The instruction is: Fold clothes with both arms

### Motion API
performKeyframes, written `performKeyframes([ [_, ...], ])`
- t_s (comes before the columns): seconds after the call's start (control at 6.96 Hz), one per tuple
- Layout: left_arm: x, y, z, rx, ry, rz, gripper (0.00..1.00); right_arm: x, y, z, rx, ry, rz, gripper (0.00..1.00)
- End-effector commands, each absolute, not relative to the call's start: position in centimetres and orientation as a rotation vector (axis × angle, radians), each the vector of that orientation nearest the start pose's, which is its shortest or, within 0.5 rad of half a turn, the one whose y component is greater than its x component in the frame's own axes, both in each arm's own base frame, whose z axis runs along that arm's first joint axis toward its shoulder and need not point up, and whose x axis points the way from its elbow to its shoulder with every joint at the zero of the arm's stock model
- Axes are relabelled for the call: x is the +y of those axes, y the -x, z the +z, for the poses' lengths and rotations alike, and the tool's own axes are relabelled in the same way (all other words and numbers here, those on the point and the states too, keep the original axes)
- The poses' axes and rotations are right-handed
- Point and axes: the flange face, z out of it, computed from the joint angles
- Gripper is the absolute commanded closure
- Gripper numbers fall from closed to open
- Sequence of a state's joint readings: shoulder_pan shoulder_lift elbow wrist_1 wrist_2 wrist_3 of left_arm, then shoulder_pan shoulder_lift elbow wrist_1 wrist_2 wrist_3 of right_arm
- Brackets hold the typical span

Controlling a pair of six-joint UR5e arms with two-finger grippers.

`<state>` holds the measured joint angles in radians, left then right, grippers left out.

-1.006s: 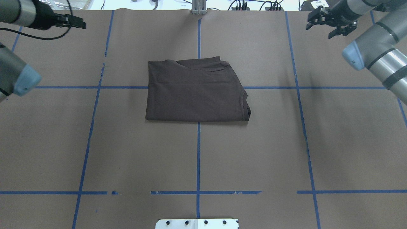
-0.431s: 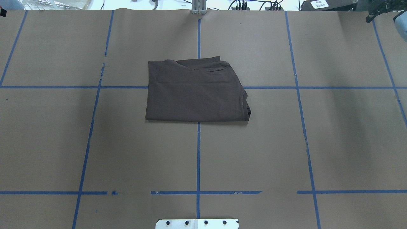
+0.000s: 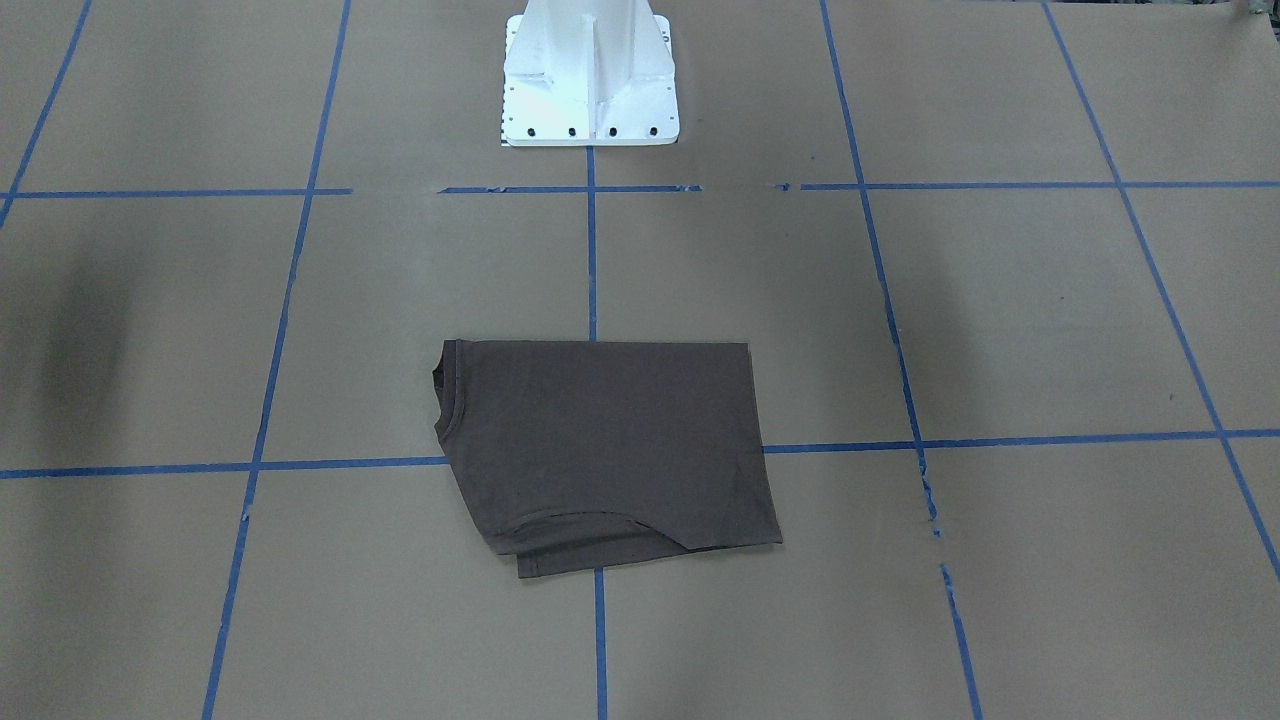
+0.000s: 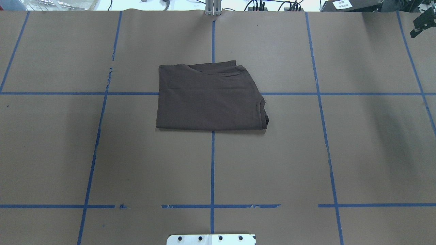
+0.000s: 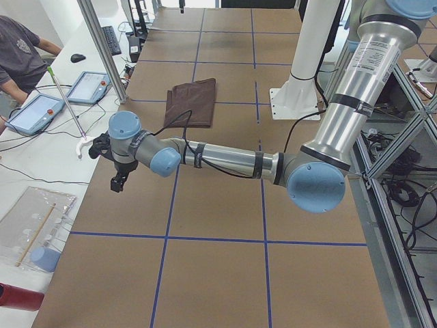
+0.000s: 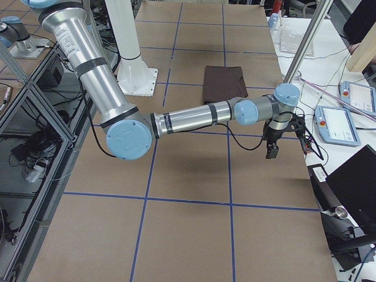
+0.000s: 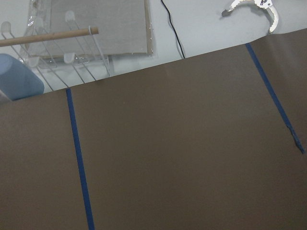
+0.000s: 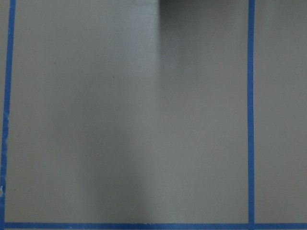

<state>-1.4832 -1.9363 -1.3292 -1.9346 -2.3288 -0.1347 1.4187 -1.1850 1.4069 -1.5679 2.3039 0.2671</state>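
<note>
The T-shirt [image 4: 207, 98] lies mid-bench [image 4: 136, 163], long axis crosswise, well apart from the left fingers [image 5: 118, 182] and right fingers [image 6: 272, 150], which are wide open.

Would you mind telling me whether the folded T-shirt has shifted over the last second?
No. The T-shirt lies where it was, its near edge still crossing the centre blue tape line.

Left arm [image 5: 225, 158]: silver-grey tubes, light blue joint caps, black bands at the joints, black cable looping along the forearm, small print on the upper tube. Black left gripper [image 5: 117, 183]. Right arm [image 6: 194, 116]: same build, black cable sagging under the forearm. Black right gripper [image 6: 272, 151]. White pedestal base [image 3: 590, 70], dark screws along its foot plate.
</note>
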Motion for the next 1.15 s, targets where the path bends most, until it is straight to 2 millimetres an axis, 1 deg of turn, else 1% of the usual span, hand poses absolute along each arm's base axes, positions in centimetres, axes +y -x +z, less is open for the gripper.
performKeyframes([
  [0.0, -64.9, 5.4, 56.2, 0.751, -0.260, 0.184, 0.00, -61.0, 2.1, 54.1, -0.754, -0.025, -0.012, 0.00],
  [0.14, -62.4, 6.4, 58.9, 0.749, -0.215, 0.209, 0.00, -58.0, 1.6, 55.4, -0.749, -0.017, -0.031, 0.00],
  [0.29, -60.7, 7.4, 57.3, 0.754, -0.155, 0.168, 0.00, -56.7, 1.3, 56.3, -0.749, -0.004, -0.024, 0.00],
  [0.43, -57.8, 7.1, 56.7, 0.762, -0.064, 0.137, 0.00, -56.2, 1.1, 56.4, -0.748, 0.001, -0.019, 0.00],
  [0.58, -53.1, 6.6, 58.0, 0.765, -0.059, 0.142, 0.00, -55.8, 1.1, 56.3, -0.748, 0.003, -0.022, 0.00],
  [0.72, -52.0, 6.5, 58.9, 0.767, -0.056, 0.138, 0.00, -55.8, 1.1, 56.6, -0.746, 0.008, -0.045, 0.00],
  [0.86, -50.2, 6.5, 61.3, 0.770, -0.020, 0.127, 0.00, -55.6, 1.1, 56.9, -0.741, 0.020, -0.061, 0.00],
  [1.01, -50.7, 6.4, 60.3, 0.766, -0.072, 0.146, 0.00, -55.6, 1.1, 57.0, -0.741, 0.021, -0.062, 0.00],
])
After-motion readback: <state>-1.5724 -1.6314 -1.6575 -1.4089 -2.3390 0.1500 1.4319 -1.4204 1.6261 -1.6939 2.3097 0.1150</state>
